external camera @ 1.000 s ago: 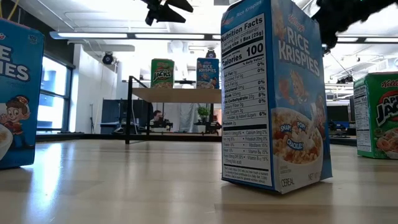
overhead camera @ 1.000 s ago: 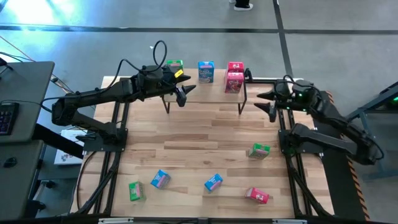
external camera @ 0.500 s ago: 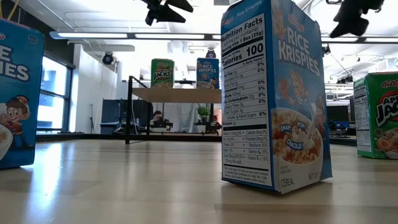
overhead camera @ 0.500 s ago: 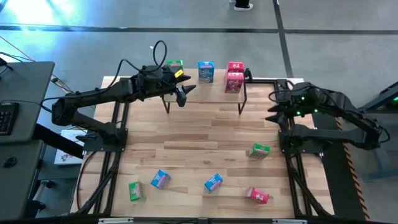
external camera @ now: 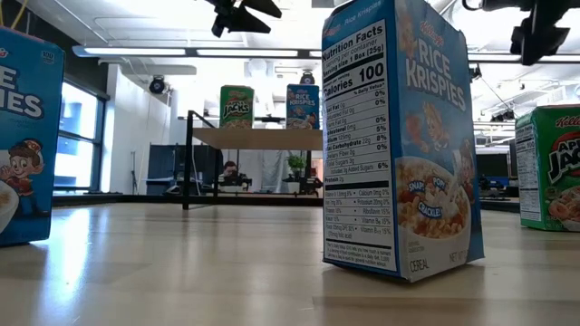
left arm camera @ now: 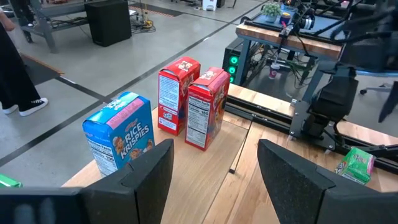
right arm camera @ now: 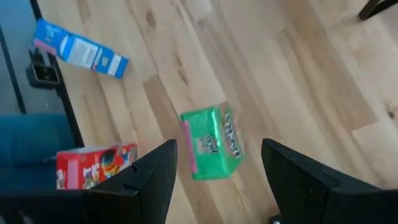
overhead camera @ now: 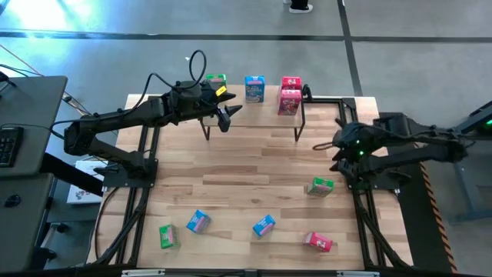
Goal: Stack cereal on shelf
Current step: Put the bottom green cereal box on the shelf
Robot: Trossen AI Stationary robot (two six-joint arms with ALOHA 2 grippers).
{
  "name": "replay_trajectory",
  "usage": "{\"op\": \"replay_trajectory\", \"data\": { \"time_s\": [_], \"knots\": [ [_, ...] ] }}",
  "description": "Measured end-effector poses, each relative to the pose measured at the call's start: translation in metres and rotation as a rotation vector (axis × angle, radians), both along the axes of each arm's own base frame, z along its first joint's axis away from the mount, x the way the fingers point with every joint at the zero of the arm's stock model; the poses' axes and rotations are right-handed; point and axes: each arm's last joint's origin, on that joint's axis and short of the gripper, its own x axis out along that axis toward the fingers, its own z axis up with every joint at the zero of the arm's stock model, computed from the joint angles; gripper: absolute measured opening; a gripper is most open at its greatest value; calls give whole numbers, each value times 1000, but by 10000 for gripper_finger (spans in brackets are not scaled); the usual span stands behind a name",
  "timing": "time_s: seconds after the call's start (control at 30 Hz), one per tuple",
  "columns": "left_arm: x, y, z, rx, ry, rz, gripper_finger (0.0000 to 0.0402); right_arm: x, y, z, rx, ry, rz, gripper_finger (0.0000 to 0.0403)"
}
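green cereal box (right arm camera: 212, 143), red boxes (left arm camera: 193, 101)

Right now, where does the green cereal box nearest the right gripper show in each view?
High: green box at right-centre, below the right gripper.
Low: at the right edge.
Left wrist: at the lower right.
Right wrist: at centre.
Shared landmark: the red box near it.
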Motion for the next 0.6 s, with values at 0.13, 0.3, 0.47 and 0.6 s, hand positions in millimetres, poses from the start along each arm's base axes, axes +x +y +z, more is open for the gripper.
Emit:
{"op": "replay_trajectory", "data": {
  "time_s": [0.13,0.3,0.47,0.6],
  "knots": [
    [0,0,0,0,0,0,223,7,10,-3,-7,43,31,227],
    [0,0,0,0,0,0,223,17,22,-10,-51,116,78,241],
    [0,0,0,0,0,0,223,26,35,-18,-97,192,103,291],
    [0,0,0,0,0,0,223,34,44,-26,-151,261,114,318]
  ]
}}
